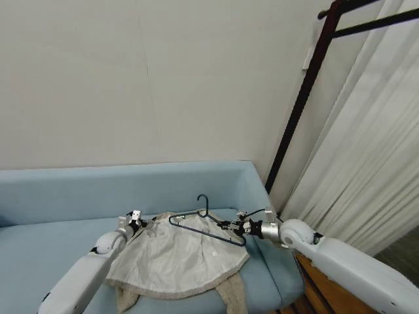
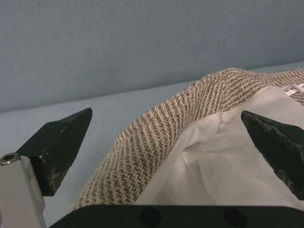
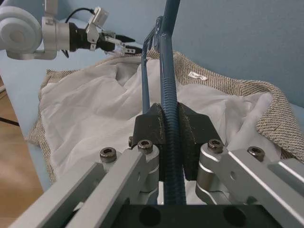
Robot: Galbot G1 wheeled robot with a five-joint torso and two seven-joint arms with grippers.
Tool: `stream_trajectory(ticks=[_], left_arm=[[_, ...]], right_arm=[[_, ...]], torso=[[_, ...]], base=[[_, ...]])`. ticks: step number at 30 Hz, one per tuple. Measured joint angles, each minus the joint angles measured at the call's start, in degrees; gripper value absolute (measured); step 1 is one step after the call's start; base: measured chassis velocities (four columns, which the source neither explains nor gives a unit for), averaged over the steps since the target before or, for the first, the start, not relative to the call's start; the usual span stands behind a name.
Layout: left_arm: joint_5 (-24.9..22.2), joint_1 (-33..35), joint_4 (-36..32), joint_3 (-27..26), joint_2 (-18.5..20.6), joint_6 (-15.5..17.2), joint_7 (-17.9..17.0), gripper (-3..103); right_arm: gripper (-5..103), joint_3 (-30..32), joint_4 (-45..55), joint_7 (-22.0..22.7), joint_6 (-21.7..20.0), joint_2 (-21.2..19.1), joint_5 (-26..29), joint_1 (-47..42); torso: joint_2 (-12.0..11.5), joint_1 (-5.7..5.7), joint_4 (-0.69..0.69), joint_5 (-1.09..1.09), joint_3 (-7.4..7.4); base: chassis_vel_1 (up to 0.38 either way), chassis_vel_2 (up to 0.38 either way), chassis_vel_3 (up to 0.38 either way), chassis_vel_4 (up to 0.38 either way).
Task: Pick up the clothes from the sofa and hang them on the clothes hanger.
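— Which step is in hand?
— Dressing the hanger, by my reading. The jacket lies flat on the sofa, lining up, not yet lifted. The right gripper is pressed together on the blue hanger, pinching one ribbed bar between its pads. The hanger stretches ahead of that claw and lies over the jacket's upper part, hook toward the backrest.
— And the other arm?
— The left gripper is spread wide, nothing in it. The jacket's woven shoulder edge sits between its fingers, just ahead of the palm, with white lining beside the far tip. Cannot tell whether either tip touches cloth.
— How do the two claws stand to each other?
— Near. Seen from the right claw, the left sits across the jacket, beyond the hanger's far end.
— What does the next move call for?
— Judgement only: the left claw should close on that woven edge and raise it, so the hanger's arm can slide under the shoulder. Take tweed and lining together; lining alone may slip.
— The rack?
— The dark clothes rack stands well behind and above the right claw, past the sofa's end. Hanging looks some way off.
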Motion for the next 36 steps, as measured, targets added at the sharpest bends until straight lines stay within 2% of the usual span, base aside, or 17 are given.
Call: stream_trajectory(ticks=[10,14,22,23,25,28,31,32,34,36], left_arm=[[-1.49,-2.64,8.48,-0.46,-2.13,0.55,2.90,100],[-1.17,-3.28,11.64,-0.71,-2.48,0.49,7.11,100],[0.61,-3.73,15.64,-0.29,-3.52,-0.05,10.37,100],[0.99,-3.73,15.96,-0.25,-3.59,-0.28,11.11,103],[1.40,-3.58,16.09,-0.18,-3.65,-0.58,11.89,97],[1.55,-3.45,16.12,-0.05,-3.79,-0.82,12.49,96],[1.67,-3.30,16.11,0.38,-4.00,-1.38,12.69,81],[1.67,-3.30,16.11,0.38,-4.00,-1.38,12.69,81],[1.81,-3.04,15.68,0.48,-4.08,-1.52,12.62,71],[1.86,-2.86,15.32,0.51,-4.08,-1.52,12.44,71]], right_arm=[[8,1.10,0.77,1.45,0.19,-0.74,0.07,-1.28],[8,1.24,0.92,2.01,0.20,-1.09,0.00,-1.49],[8,0.99,1.25,3.19,0.20,-1.42,0.18,-1.22],[8,0.99,1.27,3.21,0.20,-1.63,0.20,-1.23],[8,0.99,1.26,3.20,0.20,-1.96,0.22,-1.24],[8,1.00,1.11,3.13,0.20,-2.15,0.25,-1.23],[8,0.72,0.90,3.11,0.20,-2.04,0.25,-0.78],[8,0.72,0.90,3.11,0.20,-2.04,0.25,-0.78],[8,0.14,0.73,3.17,0.22,-1.63,0.13,-0.40],[8,-0.06,0.66,3.20,0.24,-1.42,0.02,-0.31]], torso=[[0.00,0.00,0.00,0.00,0.00],[0.00,0.00,0.00,0.01,-0.01],[0.01,-0.01,0.00,0.01,-0.01],[0.01,-0.01,0.01,0.01,-0.01],[0.01,-0.01,0.01,0.01,-0.01],[0.01,-0.01,0.01,0.02,-0.01],[0.01,-0.01,0.01,0.02,-0.01],[0.01,-0.01,0.01,0.02,-0.01],[0.01,-0.01,0.02,0.02,-0.01],[0.01,-0.01,0.02,0.01,-0.01]], base=[[0.000,0.000,0.000,0.000],[0.000,0.000,0.000,0.000],[0.000,0.000,0.000,0.000],[0.000,0.000,0.000,0.000],[0.000,0.000,0.000,0.000],[0.000,0.000,0.000,0.000],[0.000,0.000,0.000,0.000],[0.000,0.000,0.000,0.000],[0.000,0.000,0.000,0.000],[0.000,0.000,0.000,0.000]])
